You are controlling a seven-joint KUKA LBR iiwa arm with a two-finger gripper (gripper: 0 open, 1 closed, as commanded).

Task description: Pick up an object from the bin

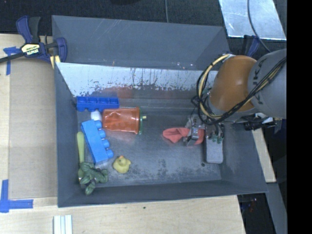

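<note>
My gripper (196, 136) hung at one red cloth's (173, 134) right end, near the bin's (146, 43) right wall; whether it was clamped, I couldn't tell. Left side: two blue bricks (97, 103) (96, 141), one orange cup (122, 120), one yellow duck (121, 165).

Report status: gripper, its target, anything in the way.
Gripper at right end of pink rag. Rag on bin floor. Orange bottle apart, to its left; nothing between.

One camera looks down from above, slightly sideways, into the whole grey bin (146, 43), arm (273, 82) at right.
</note>
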